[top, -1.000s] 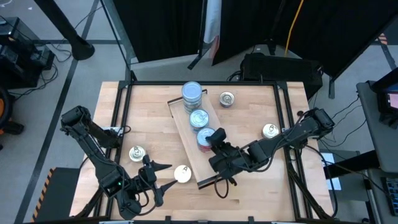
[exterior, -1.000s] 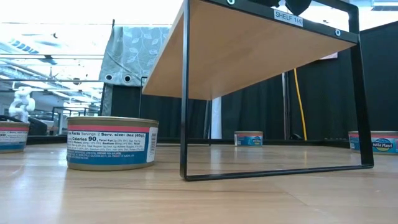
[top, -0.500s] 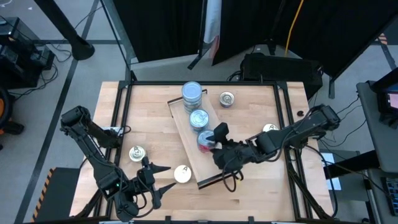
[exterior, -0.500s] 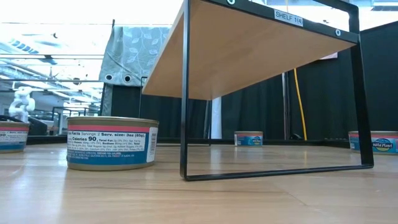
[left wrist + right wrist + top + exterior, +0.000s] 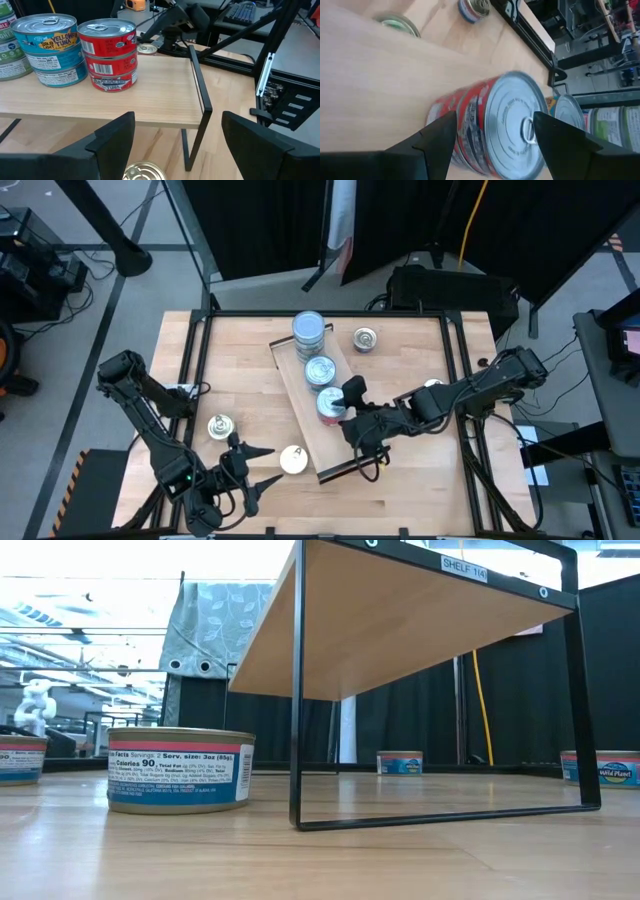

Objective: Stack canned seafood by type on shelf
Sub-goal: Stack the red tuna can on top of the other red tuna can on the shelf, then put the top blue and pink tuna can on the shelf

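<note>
The shelf (image 5: 318, 405) is a light-wood board on a thin dark frame, standing slantwise mid-table. On it stand a green-white stack of tins (image 5: 309, 332) at the far end, a blue stack (image 5: 319, 370) and a red stack (image 5: 328, 408). My right gripper (image 5: 350, 398) is open at the red stack (image 5: 495, 125), one finger on either side. My left gripper (image 5: 252, 468) is open and empty near the table's near edge, just left of a silver-topped tin (image 5: 292, 459), which also shows in the left wrist view (image 5: 145, 172). My right gripper's open fingers (image 5: 437, 145) stand on either side of the red stack's upper tins (image 5: 470, 115). It comes slanting down from the table's right. I cannot tell whether the fingers touch the stack. The stack stands upright on the shelf.
Loose tins lie flat on the table: one at the left (image 5: 221, 426), one at the far side (image 5: 365, 338), one at the right (image 5: 433, 388). In the low view a tin (image 5: 180, 768) stands beside the shelf's dark leg (image 5: 296, 690).
My right arm has swung a little toward the table's far edge. Its gripper has stayed at the red stack on the shelf.
</note>
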